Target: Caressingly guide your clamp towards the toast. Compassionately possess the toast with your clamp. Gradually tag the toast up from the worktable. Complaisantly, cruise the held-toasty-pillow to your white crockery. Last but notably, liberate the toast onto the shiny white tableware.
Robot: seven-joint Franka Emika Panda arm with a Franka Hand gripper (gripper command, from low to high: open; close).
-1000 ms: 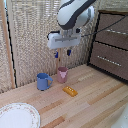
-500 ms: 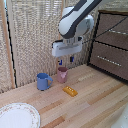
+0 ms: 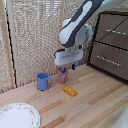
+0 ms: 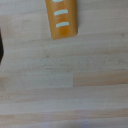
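Observation:
The toast is a small flat orange-yellow slab lying on the light wooden worktable. In the wrist view the toast shows only in part, cut off by the picture's edge, with bare wood around it. My clamp, white and boxy with short blue fingers, hangs open and empty above the table, higher than the toast and a little behind it. The white plate with a thin decorated rim lies at the front of the exterior view's left, far from the clamp.
A pink cup stands just under and behind the clamp. A blue mug stands to the exterior view's left of it. A dark brown drawer cabinet fills the right. A reed screen lines the back.
The clamp has come down and moved slightly to the exterior view's right, closer to the toast. The toast, cups and plate have not moved.

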